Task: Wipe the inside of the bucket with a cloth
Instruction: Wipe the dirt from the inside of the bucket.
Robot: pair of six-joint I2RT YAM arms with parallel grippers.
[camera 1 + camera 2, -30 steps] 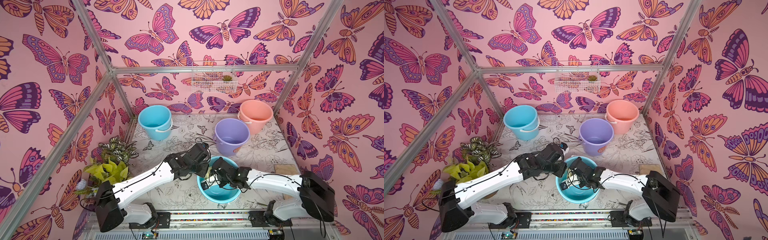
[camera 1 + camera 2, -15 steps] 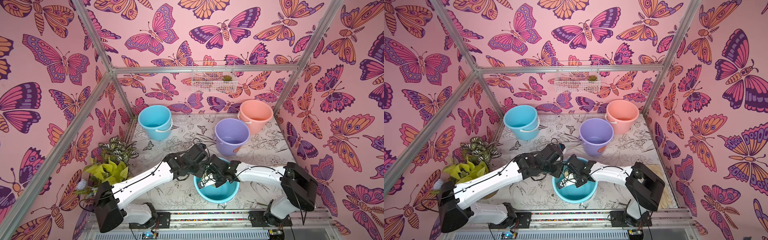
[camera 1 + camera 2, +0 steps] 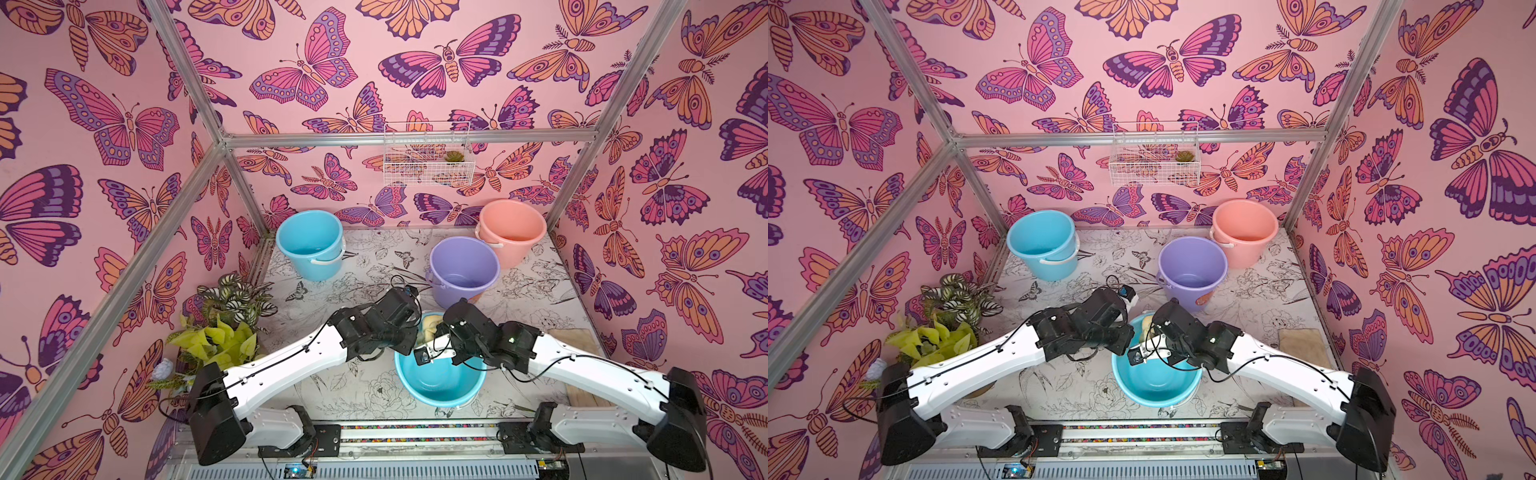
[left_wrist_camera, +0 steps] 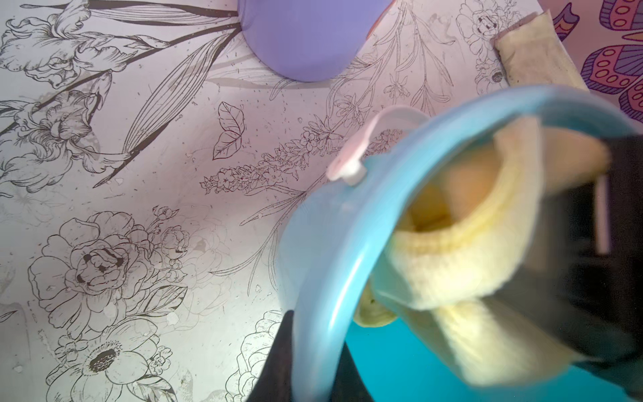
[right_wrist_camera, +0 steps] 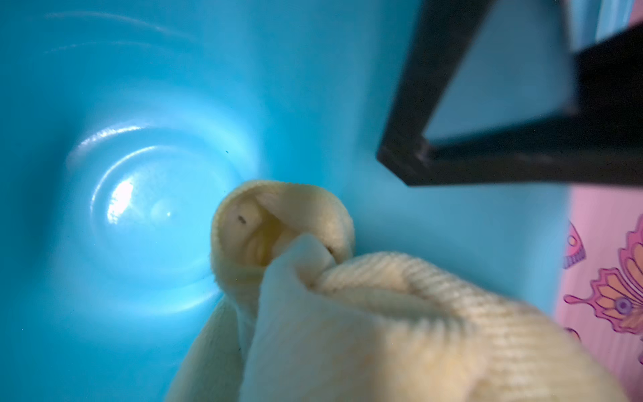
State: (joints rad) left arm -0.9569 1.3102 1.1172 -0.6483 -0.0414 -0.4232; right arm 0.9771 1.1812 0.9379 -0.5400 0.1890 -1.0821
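Down at the front of the table, between the two arms, the wiping is going on in the near blue bucket (image 3: 440, 390) — not the lavender bucket (image 3: 463, 266), which stands apart behind it, untouched. The left gripper (image 4: 309, 362) is pinched on the blue rim, one finger outside the wall and one inside. The right gripper (image 3: 434, 332) is closed on the cloth (image 5: 348, 313), which is bunched against the inner wall on the far side, up near the rim. To do this well, I'd say hold the rim firm, press the wad flat to the wall, and sweep round and down to the floor — without dragging the bucket out of the other grip.
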